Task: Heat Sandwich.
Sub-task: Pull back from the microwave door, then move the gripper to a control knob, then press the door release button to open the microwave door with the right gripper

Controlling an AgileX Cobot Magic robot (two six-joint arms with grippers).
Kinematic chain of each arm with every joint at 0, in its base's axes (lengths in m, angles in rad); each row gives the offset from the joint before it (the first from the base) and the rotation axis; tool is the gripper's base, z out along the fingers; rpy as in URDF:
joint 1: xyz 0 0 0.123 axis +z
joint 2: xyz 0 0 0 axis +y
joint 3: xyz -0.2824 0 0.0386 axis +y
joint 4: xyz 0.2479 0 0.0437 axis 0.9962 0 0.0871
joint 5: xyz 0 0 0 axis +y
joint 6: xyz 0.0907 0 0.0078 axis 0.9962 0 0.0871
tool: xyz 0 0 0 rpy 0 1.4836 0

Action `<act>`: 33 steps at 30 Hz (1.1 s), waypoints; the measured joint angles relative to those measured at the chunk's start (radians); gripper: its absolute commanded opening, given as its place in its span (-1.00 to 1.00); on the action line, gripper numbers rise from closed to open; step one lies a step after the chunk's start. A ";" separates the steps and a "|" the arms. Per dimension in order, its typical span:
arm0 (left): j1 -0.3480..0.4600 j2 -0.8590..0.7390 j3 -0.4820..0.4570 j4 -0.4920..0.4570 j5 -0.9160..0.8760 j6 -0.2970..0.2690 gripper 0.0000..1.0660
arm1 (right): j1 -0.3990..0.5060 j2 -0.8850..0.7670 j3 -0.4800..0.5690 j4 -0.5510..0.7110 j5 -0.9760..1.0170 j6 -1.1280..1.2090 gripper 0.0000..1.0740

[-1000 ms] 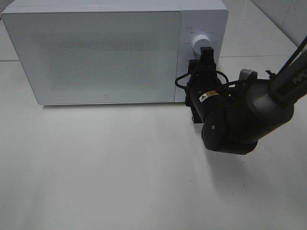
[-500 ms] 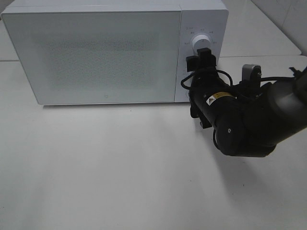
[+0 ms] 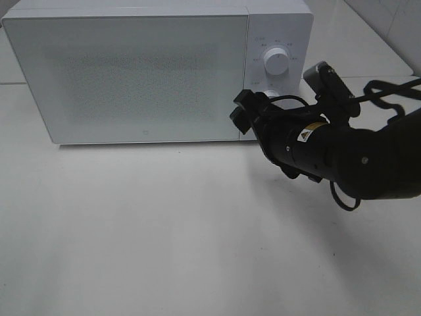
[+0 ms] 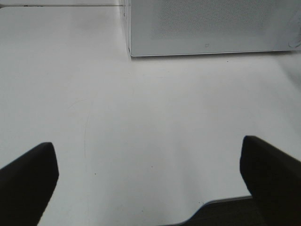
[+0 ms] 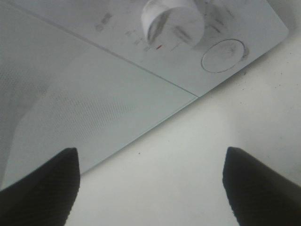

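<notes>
Overall, plain white tabletop (image 3: 164, 230) before a closed white microwave (image 3: 131, 72); left fingers (image 4: 28, 181) and right fingers (image 5: 42, 186) wide apart.

Microwave (image 3: 164, 8) sits at the back of the table (image 3: 164, 230). Its door (image 3: 131, 72) spans left and middle, with the control panel (image 3: 279, 29) at the right end: knob (image 3: 275, 60) above, round button (image 5: 223, 55) below. Right arm (image 3: 355, 158) is over the table's right side. Right gripper (image 3: 239, 112) is in front of the door's lower right corner.

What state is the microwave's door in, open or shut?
Shut: the microwave door sits flush with the control panel, no gap showing.
</notes>
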 measured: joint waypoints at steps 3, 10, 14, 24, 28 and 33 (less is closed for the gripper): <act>0.000 0.000 0.000 0.000 0.000 0.000 0.83 | 0.000 -0.035 0.001 -0.002 0.069 -0.096 0.42; 0.000 0.000 0.000 0.000 0.000 0.000 0.83 | -0.005 -0.119 0.001 -0.002 0.286 -0.358 0.42; 0.000 0.000 0.000 0.000 0.000 0.000 0.83 | -0.059 -0.155 -0.018 -0.007 0.486 -0.524 0.42; 0.000 0.000 0.000 0.000 0.000 0.000 0.83 | -0.136 -0.252 -0.110 -0.102 0.813 -0.692 0.42; 0.000 0.000 0.000 0.000 0.000 0.000 0.83 | -0.136 -0.298 -0.142 -0.189 0.940 -0.684 0.42; 0.000 0.000 0.000 0.000 0.000 0.000 0.83 | -0.136 -0.364 -0.173 -0.285 1.095 -0.683 0.42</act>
